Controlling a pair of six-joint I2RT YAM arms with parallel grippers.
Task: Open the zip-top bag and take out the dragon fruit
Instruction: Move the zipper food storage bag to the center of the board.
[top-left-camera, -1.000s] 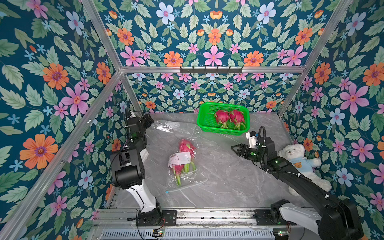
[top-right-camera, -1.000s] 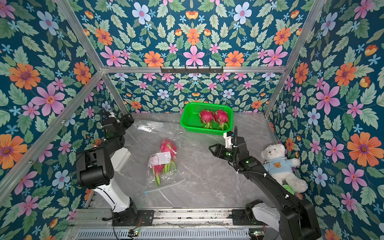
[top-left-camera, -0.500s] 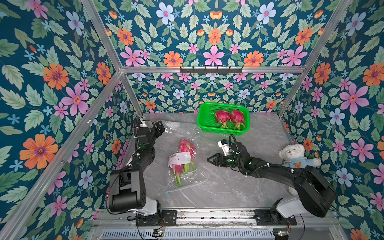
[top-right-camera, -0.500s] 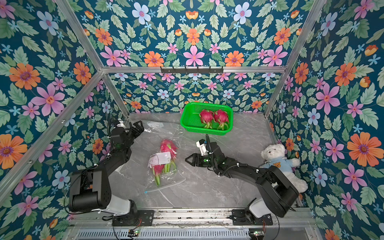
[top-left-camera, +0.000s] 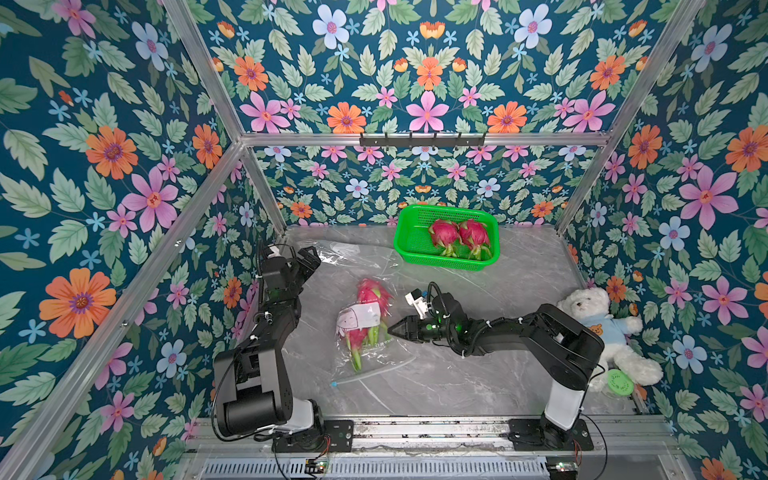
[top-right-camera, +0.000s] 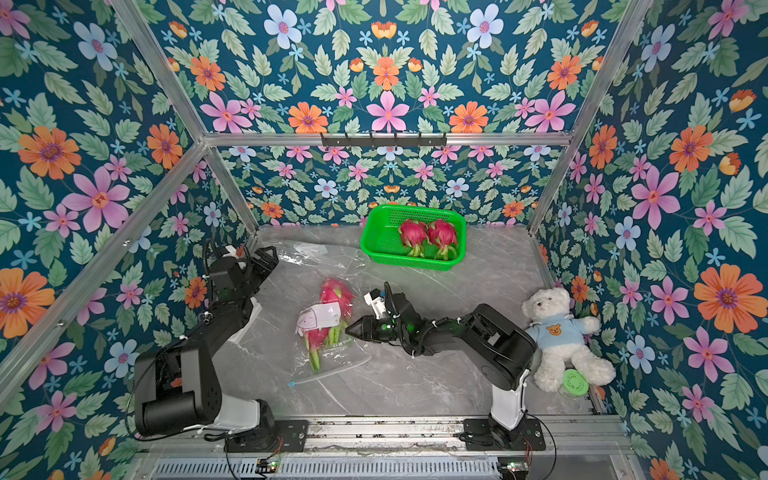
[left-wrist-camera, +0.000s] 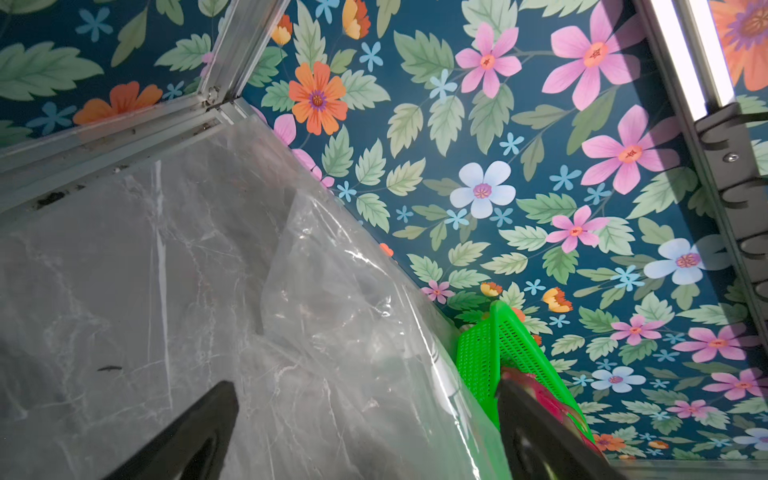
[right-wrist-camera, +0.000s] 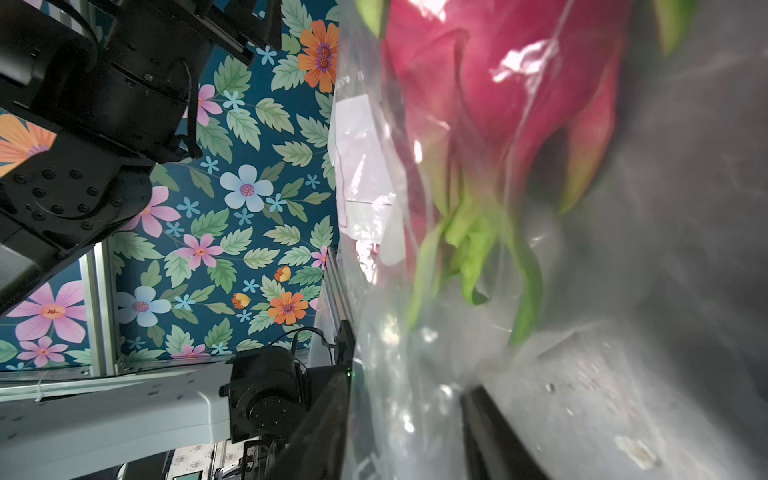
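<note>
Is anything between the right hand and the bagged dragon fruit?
Yes: the clear zip-top bag. Its film covers both bagged dragon fruit, and the right hand sits at the bag's edge, outside the film. Whether the zip is open cannot be told.

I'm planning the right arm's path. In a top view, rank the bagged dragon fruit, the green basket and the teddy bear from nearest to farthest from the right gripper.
1. Bagged dragon fruit: mid-table, just ahead of the right gripper.
2. Green basket: at the back wall.
3. Teddy bear: against the side wall on the right arm's side, past its elbow.
</note>
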